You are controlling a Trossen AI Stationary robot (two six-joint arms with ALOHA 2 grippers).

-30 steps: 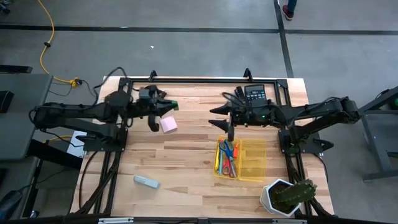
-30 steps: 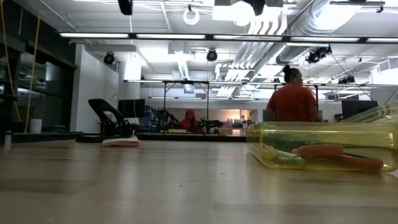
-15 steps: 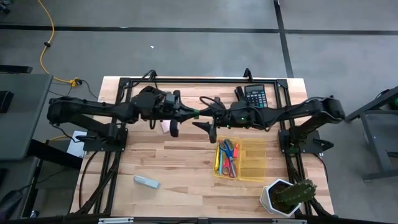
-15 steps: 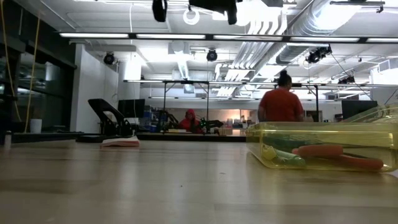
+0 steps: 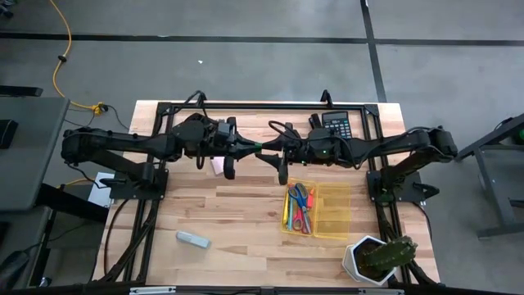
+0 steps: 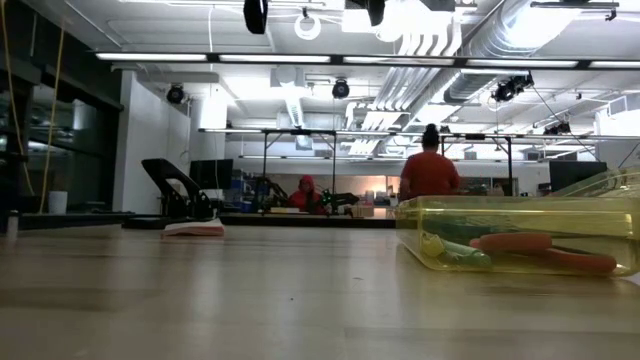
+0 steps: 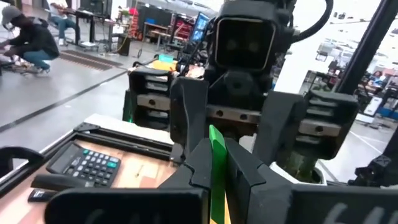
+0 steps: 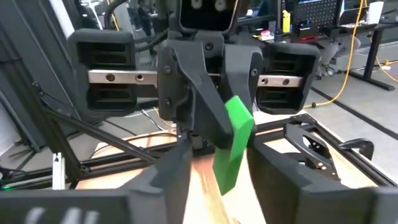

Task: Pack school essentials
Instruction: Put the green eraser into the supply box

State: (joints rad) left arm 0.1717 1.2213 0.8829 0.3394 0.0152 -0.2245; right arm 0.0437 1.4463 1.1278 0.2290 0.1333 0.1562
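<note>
So this looks like a mid-air handoff over the back-middle of the table [image 5: 246,205]; the left gripper [image 5: 255,151] is clamped shut on the little green eraser [image 8: 233,140], and the right gripper [image 5: 270,152] has come in nose to nose with it, fingers parted either side of the eraser but, as far as I can tell, not pinching it yet; the risk I see is timing; if the left lets go before the right has a real bite, that eraser drops and probably bounces somewhere awkward, maybe off the table edge; it's also a small slab with not much sticking out past the left fingertips [image 8: 199,93], so the right could catch only a corner and twist it loose, or the two sets of fingers could bump each other; orientation-wise, the eraser is held on edge, long axis running along the line between the two arms, free end pointing at the right gripper and tilted a bit in the right wrist view; the yellow tray [image 5: 332,215] with the scissors [image 5: 301,201] sits just in front of the right gripper, so the carry is short; the pink sticky-note pad [image 5: 217,166] lies under the left arm.
</note>
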